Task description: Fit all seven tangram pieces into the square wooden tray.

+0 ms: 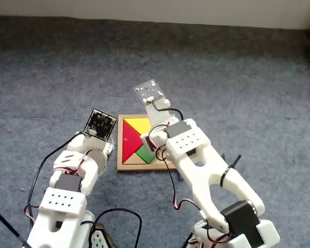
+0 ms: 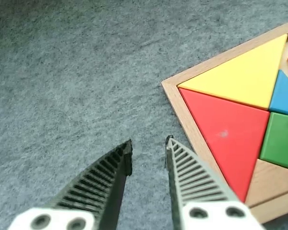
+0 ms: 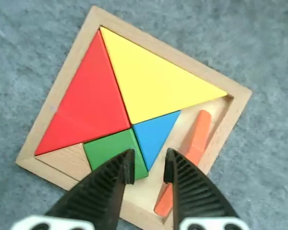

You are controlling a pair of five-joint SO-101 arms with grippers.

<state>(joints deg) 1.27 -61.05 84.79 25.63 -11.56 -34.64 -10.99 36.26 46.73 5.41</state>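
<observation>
Closest to the high camera are the two white arms, the left arm [image 1: 67,191] on the left and the right arm [image 1: 206,170] on the right, both rising from the near edge over grey carpet [image 2: 62,72].

The right arm stretches farther, and its wrist hangs above the square wooden tray [image 3: 60,85], which lies flat on the carpet between the arms, a little beyond them. The right gripper [image 3: 149,160] hovers over the near middle of the tray, its ribbed black fingers a narrow gap apart and pinching nothing. One fingertip is over the green square [image 3: 113,151]; the other is over bare wood beside the blue triangle [image 3: 153,134].

Six pieces show in the tray:
- The yellow triangle [image 3: 153,81] lies along the far rim.
- The red triangle [image 3: 86,105] lies along the left rim, edge to edge with the yellow one.
- The green square sits at their meeting point, towards the near side.
- The blue triangle lies just right of the square, touching it.
- The orange piece [image 3: 194,139] runs along the right rim — it looks tipped rather than flat, though I cannot tell whether its near end rests on the rim.

A plain wooden triangle fills the near-left corner.

The left gripper [image 2: 149,146] hangs over the carpet just left of the tray, close to its rim — fingers slightly spread, with nothing between them.
</observation>
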